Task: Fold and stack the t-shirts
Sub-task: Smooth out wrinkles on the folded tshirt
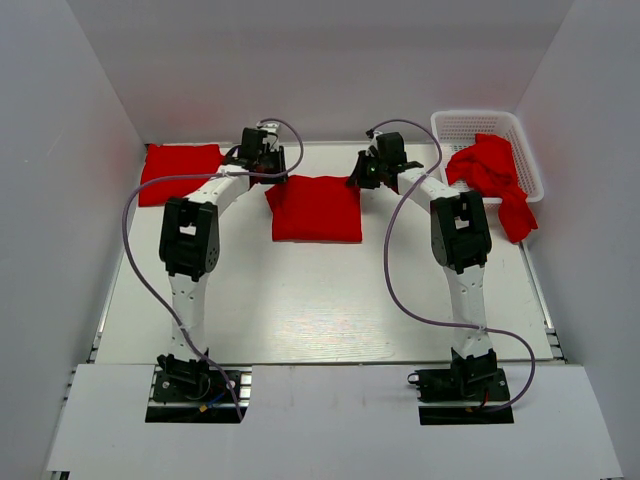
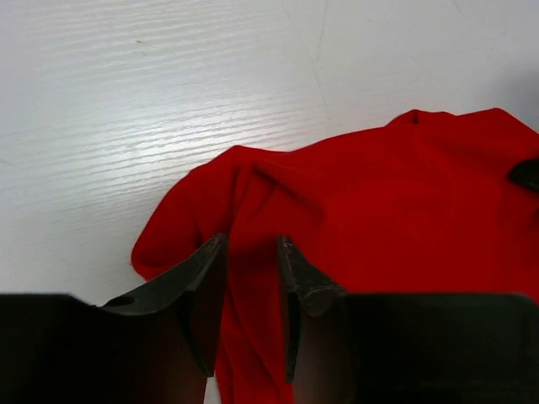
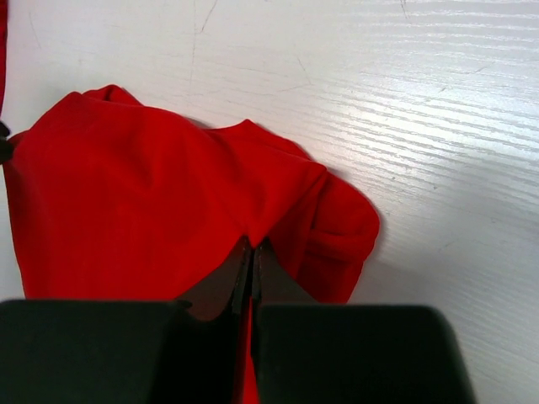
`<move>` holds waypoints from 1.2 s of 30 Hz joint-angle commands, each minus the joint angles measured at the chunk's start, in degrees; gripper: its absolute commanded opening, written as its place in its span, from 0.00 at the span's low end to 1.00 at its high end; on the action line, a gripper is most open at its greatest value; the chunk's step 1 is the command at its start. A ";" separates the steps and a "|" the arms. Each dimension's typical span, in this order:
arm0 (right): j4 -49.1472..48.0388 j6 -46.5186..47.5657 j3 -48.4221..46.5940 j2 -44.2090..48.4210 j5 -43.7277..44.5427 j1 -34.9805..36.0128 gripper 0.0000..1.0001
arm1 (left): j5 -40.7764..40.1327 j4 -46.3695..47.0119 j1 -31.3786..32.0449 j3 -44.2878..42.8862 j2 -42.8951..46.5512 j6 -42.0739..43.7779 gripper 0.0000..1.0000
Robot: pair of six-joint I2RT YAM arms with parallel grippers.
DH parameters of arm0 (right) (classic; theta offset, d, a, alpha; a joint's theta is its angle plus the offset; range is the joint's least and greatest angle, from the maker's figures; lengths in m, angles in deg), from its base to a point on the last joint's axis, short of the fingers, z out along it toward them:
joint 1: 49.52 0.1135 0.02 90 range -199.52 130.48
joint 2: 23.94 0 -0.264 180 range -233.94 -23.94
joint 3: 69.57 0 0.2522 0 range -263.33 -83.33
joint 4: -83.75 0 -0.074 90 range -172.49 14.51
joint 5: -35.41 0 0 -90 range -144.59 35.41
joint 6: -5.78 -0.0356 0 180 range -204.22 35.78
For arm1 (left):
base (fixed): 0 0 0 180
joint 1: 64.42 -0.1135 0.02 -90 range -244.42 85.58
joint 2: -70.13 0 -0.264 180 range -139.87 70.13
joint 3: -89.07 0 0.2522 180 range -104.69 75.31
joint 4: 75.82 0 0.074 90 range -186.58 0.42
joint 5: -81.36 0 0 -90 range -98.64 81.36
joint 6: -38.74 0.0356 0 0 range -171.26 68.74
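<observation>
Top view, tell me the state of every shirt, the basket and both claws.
left t-shirt: folded, lying flat.
middle t-shirt: folded, between both claws.
basket t-shirts: crumpled, spilling over the rim.
basket: upright, holding shirts.
left claw: open over the middle t-shirt.
right claw: shut on the middle t-shirt's edge.

One t-shirt (image 1: 316, 208) in the centre, another t-shirt (image 1: 180, 172) far left, more t-shirts (image 1: 492, 172) in the basket (image 1: 466, 127) far right.
</observation>
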 commanded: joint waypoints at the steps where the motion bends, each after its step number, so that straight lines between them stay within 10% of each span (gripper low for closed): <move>1: -0.88 1.21 -2.83 1.59 -1.42 -0.22 0.00 | 4.58 -0.14 -0.06 -4.13 -1.05 1.05 0.41; 11: -0.53 1.21 -3.53 1.24 -0.45 -0.40 0.00 | 8.26 -0.95 -0.06 -4.41 -3.08 1.75 0.00; 36: -2.64 2.79 -1.60 3.87 1.39 -0.75 0.00 | -14.31 7.94 -1.65 4.65 9.32 -4.22 0.00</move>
